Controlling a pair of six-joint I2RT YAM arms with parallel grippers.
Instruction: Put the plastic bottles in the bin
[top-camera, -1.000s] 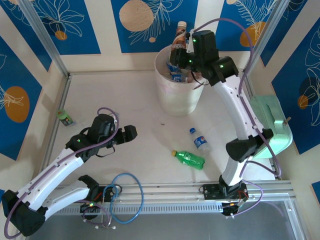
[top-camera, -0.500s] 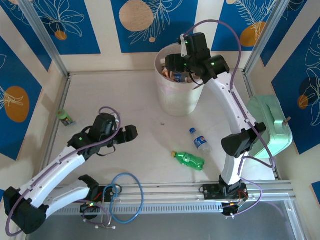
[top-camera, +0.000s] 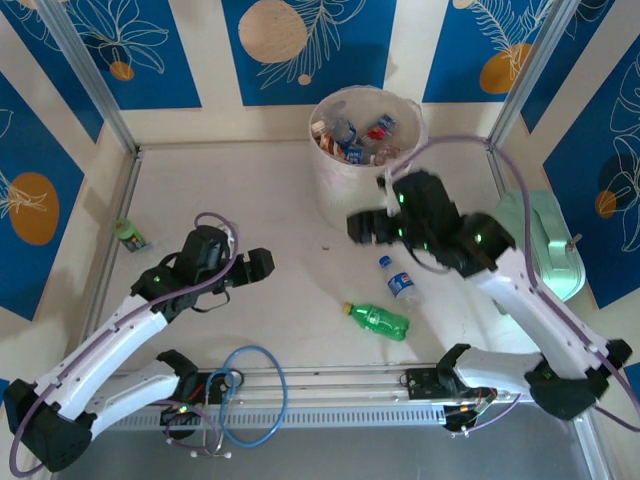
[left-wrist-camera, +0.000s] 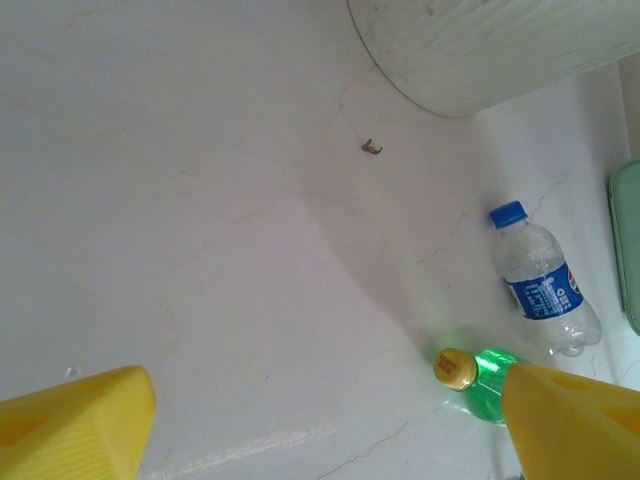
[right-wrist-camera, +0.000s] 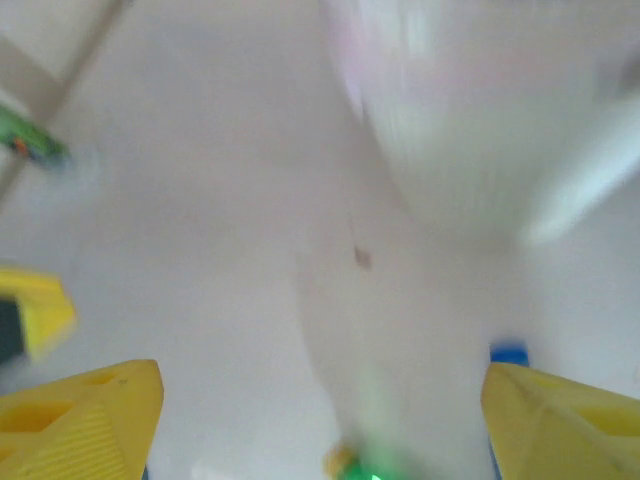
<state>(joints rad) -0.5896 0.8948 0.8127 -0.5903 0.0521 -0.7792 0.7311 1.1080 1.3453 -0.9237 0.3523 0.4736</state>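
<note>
Read on the overhead view with 12 o'clock at the far wall, the right hand hangs over the surface just in front of the bin. Its fingers are spread wide, with nothing between them. The clear bottle with the blue label lies near it at 5 o'clock, on its side, blue cap toward 11 and base toward 5. The green bottle lies just past that at about 6 o'clock from the same hand, also on its side. Its yellow cap points to roughly 10 and its base to 4, so the two long axes are not parallel.

The left hand is released too and holds nothing. From it, both of these bottles lie well apart at about 4 o'clock, so the right arm is the nearer one for either.

A small green bottle lies by the left rail, at about 9 o'clock from the left hand, and looks like that arm's natural pick. Several bottles already sit inside the bin.
</note>
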